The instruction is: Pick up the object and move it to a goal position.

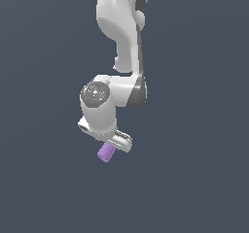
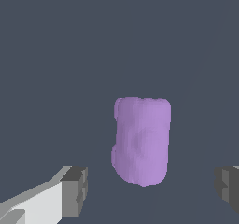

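Note:
The object [image 2: 141,141] is a small light-purple stubby block with a lumpy matte surface. In the wrist view it lies between my two fingers, with a gap on each side, nearer to the light-grey finger [image 2: 74,190] than to the dark one [image 2: 228,188]. My gripper [image 2: 151,190] is open and touches nothing. In the exterior view the object [image 1: 106,152] pokes out from under the white hand of my gripper [image 1: 115,143], which partly hides it. The fingertips do not show there.
The white arm [image 1: 121,38] comes down from the top of the exterior view. The ground [image 1: 194,178] is a plain dark grey-blue surface all round, with no other objects in sight.

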Motion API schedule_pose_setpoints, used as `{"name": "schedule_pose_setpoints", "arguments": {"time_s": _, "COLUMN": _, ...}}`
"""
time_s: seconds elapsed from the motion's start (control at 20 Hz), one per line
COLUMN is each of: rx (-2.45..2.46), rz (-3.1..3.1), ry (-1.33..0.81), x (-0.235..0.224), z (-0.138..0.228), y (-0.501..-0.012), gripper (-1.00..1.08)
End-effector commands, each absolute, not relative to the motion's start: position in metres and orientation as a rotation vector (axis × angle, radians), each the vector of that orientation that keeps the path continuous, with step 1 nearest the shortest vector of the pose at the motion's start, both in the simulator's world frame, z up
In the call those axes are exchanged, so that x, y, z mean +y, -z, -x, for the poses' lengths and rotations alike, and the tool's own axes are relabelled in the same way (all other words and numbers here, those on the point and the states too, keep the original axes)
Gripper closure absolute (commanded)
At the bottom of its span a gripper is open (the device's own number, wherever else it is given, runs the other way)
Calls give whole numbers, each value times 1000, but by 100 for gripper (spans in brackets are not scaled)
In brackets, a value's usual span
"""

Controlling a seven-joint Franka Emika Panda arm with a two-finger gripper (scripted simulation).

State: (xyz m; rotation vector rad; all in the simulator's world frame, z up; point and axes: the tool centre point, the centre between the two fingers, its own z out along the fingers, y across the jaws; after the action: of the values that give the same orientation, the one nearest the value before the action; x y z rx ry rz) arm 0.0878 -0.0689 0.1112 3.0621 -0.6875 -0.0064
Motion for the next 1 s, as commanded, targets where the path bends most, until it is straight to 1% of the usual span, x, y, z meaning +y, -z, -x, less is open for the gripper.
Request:
{"name": "schedule_pose_setpoints", "arguments": {"time_s": 0.0, "rx": -737, "rz": -3053, "ry": 2, "x": -74, "z": -93, "y": -106, "gripper": -92}}
{"name": "schedule_pose_setpoints", "arguments": {"time_s": 0.5, "rx": -773, "rz": -3044, "ry": 2, "x": -77, "z": -96, "y": -98, "gripper": -92}}
{"name": "schedule_pose_setpoints", "arguments": {"time_s": 0.95, "rx": -780, "rz": -3043, "ry": 0, "x": -78, "z": -95, "y": -57, "gripper": -92}}
